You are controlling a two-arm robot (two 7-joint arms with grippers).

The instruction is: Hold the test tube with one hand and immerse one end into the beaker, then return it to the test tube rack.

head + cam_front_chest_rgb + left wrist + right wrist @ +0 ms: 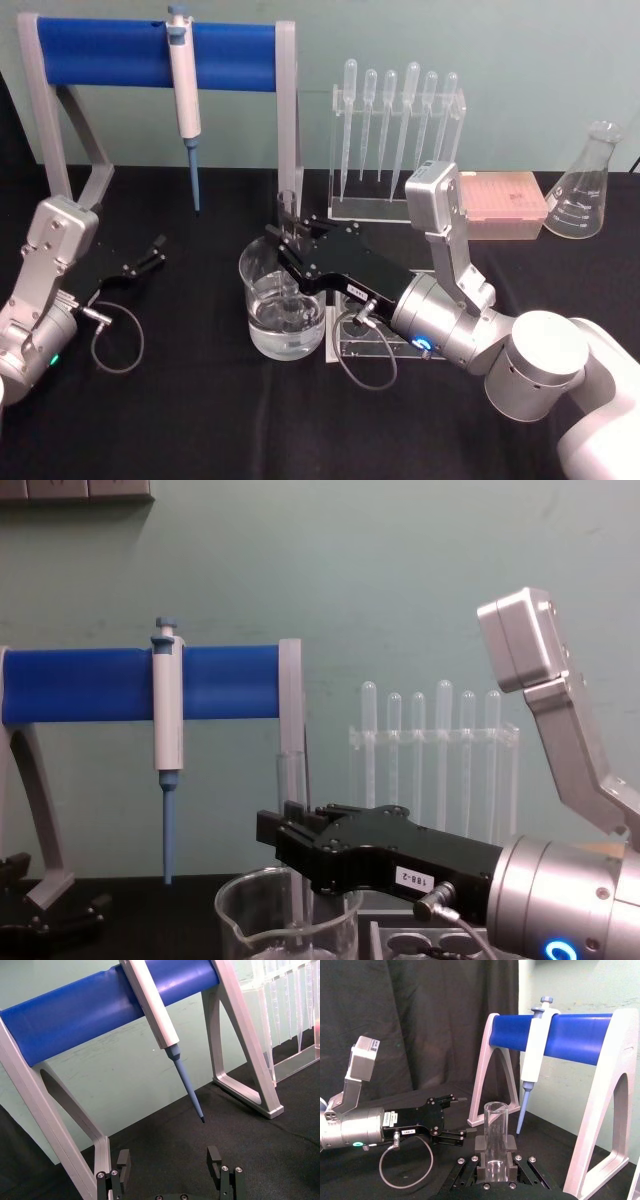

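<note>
The test tube stands upright with my right gripper shut on its middle. Its lower end reaches down inside the beaker, a wide glass with water in its lower half, at the table's centre. In the chest view the test tube rises above the black gripper and drops behind the rim of the beaker. The right wrist view shows the test tube clamped between the fingers. My left gripper rests open at the left of the table, with nothing between its fingers.
A blue-barred stand holds a white pipettor with a blue tip at the back left. A clear rack of plastic pipettes, a pink tip box and a conical flask line the back right. A clear tube holder sits under my right wrist.
</note>
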